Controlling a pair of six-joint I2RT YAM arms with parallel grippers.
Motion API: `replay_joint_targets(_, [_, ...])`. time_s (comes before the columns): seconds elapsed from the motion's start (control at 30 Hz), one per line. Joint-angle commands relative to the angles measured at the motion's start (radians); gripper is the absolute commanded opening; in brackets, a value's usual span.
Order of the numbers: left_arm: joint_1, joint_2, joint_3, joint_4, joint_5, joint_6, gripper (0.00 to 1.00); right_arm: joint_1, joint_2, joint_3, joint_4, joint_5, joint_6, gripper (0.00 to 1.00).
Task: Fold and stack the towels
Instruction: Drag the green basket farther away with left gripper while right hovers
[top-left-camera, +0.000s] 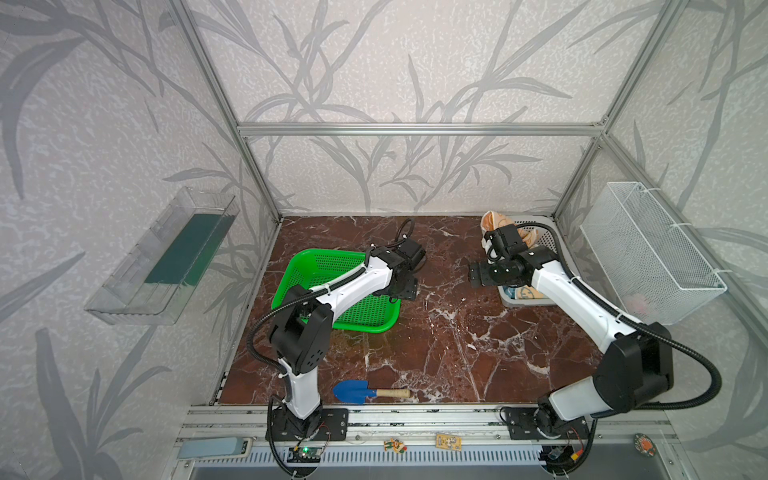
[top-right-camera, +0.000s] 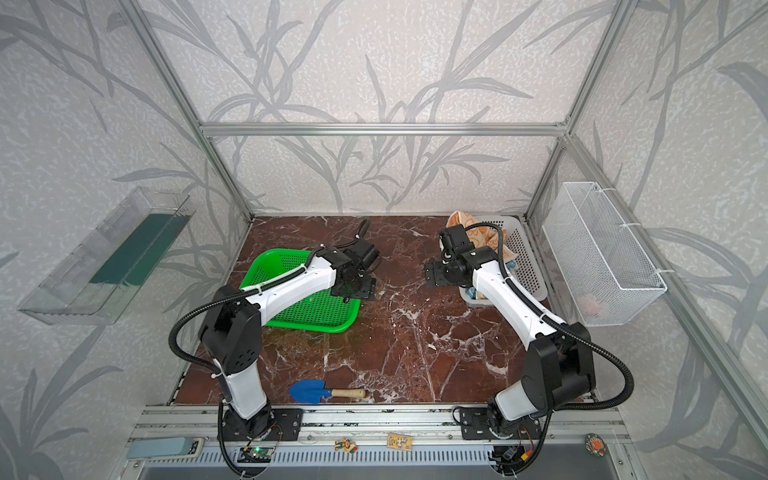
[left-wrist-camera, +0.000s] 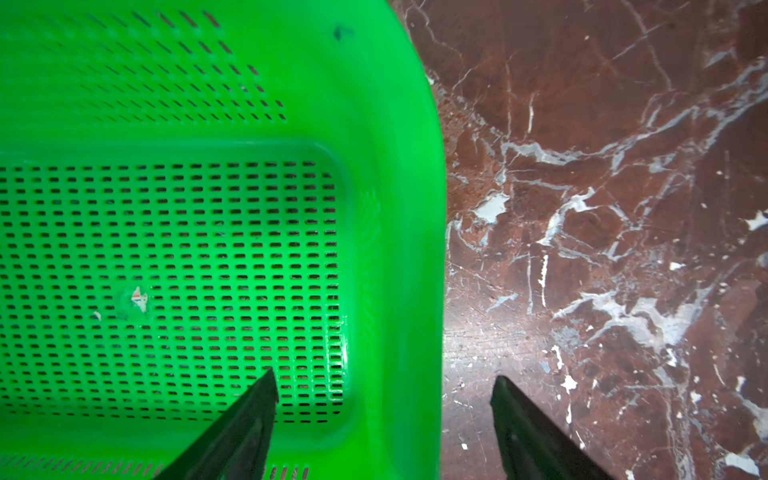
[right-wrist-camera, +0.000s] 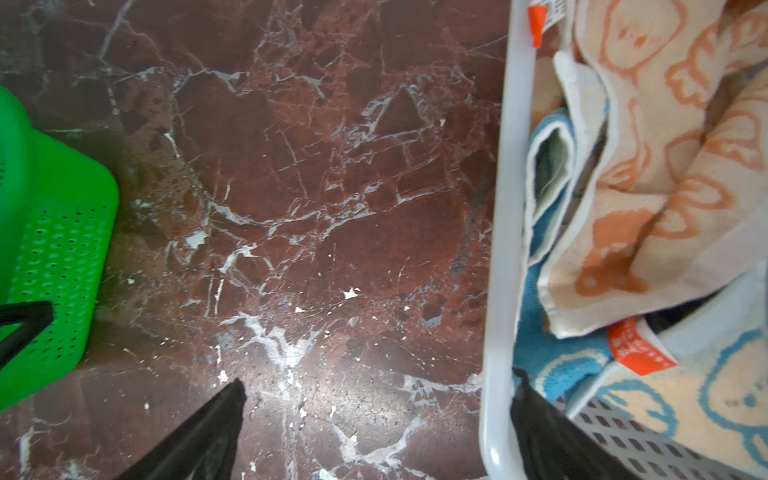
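Right tool (right-wrist-camera: 379, 379) wide apart, empty, astride white perforated plastic basket (right-wrist-camera: 503, 208) rim; cream-orange bunny terry towel (right-wrist-camera: 665, 174) just inside; R arm nearer.

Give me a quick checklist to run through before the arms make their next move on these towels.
1. Open, empty right jaws: ok; they straddle the rim of the white basket.
2. Open, empty left jaws: ok, though they straddle the wall of the green basket, one side inside it.
3. Towel within reach: ok; the orange-bunny towel lies on top of the heap, the blue-bunny towel beside it.
4. Any towel folded: not ok; they lie heaped in the white basket.
5. Third towel located: cannot tell; only a blue cloth shows underneath.
6. Folding space on the table: ok; the blue trowel lies at the front edge.
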Motion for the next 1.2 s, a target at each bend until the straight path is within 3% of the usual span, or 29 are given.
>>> replay_joint_targets(0.0, [0.000, 0.034, 0.038, -0.110, -0.070, 0.012, 0.73, 0.008, -0.042, -0.013, 0.040, -0.050, 0.011, 0.99])
replay_joint_targets(0.13, [0.001, 0.055, 0.047, -0.138, -0.093, 0.019, 0.65, 0.008, -0.036, -0.016, 0.045, -0.058, 0.017, 0.99])
replay_joint_targets(0.33, [0.001, 0.092, 0.080, -0.178, -0.156, 0.050, 0.38, 0.009, -0.024, -0.027, 0.060, -0.084, 0.043, 0.99])
replay_joint_targets(0.5, [0.008, 0.133, 0.137, -0.227, -0.230, 0.090, 0.22, 0.023, -0.018, -0.027, 0.076, -0.102, 0.064, 0.99])
replay_joint_targets(0.63, [0.031, 0.174, 0.228, -0.273, -0.334, 0.139, 0.04, 0.041, 0.013, -0.002, 0.067, -0.095, 0.060, 0.99])
replay_joint_targets(0.8, [0.106, 0.236, 0.366, -0.286, -0.383, 0.198, 0.00, 0.055, 0.035, 0.034, 0.081, -0.100, 0.063, 0.99])
replay_joint_targets(1.17, [0.231, 0.552, 0.885, -0.374, -0.445, 0.283, 0.00, 0.055, 0.092, 0.120, 0.076, -0.113, 0.018, 0.99])
